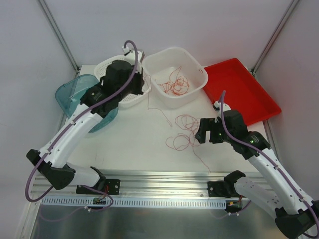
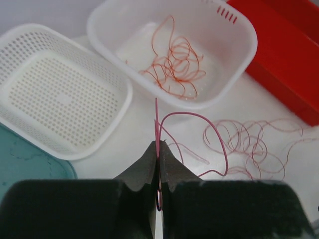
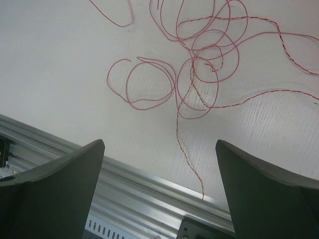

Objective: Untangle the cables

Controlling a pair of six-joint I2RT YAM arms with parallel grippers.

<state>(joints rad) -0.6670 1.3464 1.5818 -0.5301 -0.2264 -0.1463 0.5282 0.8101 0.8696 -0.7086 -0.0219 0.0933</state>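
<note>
Just beside the deep white plastic tub [image 1: 175,50], the left gripper [image 2: 158,149] is pinched tight on one strand [image 2: 192,114] of the hair-thin red-orange wire cables [image 1: 185,130]. It is best drawn away slowly so its loop slips out of the heap on the table. The right gripper [image 3: 159,145], fingers wide apart, hovers over that heap and could pin it. The smooth white table [image 1: 129,139] looks slippery, and pale grey walls [image 1: 164,20] stand close around.

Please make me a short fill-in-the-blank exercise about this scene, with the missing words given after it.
1. The left hand is ____ on one thin red cable.
2. The right hand hangs ____ above the tangle on the table.
3. The tray at the table's right side is ____ in colour.
4. The perforated basket holds ____ cables.
Missing words: shut; open; red; no.
</note>
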